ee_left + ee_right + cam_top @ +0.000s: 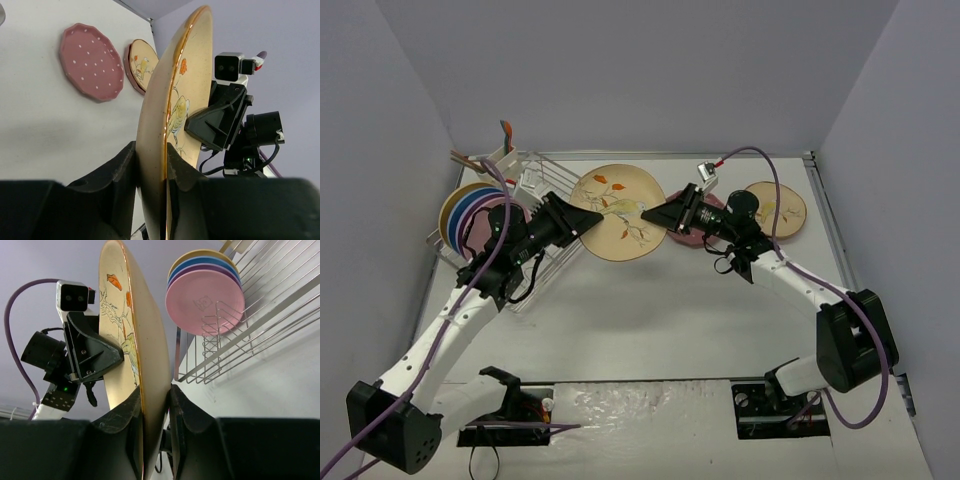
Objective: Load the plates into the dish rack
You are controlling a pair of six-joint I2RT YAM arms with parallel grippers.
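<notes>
Up in the air, mid-table, the big bird plate (620,212) is held roughly flat. Left gripper (588,222) is clamped on its rim at one side; right gripper (656,215) pinches the other. Looks like a hand-over. Next, prob. the right jaws must let go so the left one can slot it in the dish rack (542,182), by the plain plates (470,215). From the top, the dotted plate (91,62) is mostly hid behind the right gripper. Free rack slots are hard to see.
</notes>
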